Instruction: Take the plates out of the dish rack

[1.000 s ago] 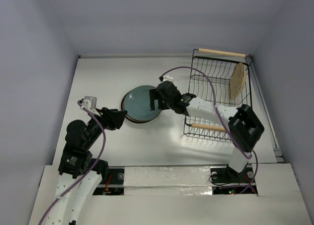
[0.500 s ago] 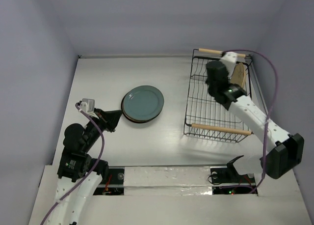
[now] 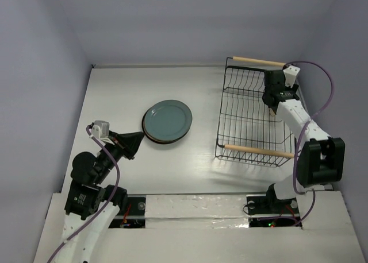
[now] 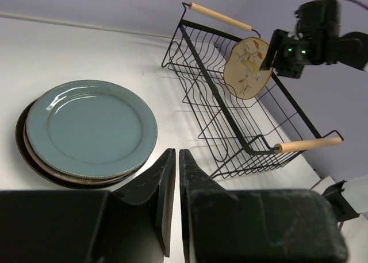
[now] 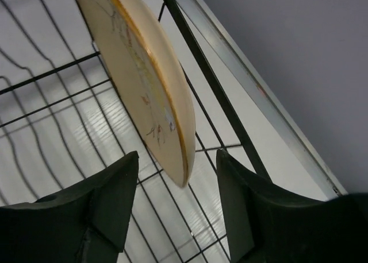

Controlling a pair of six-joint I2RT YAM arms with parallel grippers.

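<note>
Between parted right jaws, tan plate rim

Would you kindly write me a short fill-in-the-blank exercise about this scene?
The top plate of the stack is ___ in colour.
The rack holds just ___ plate.
The right fingers stand ___ on either side of the edge of the tan plate.
The left fingers are ___ and hold nothing.
Missing words: teal; one; open; shut.
</note>
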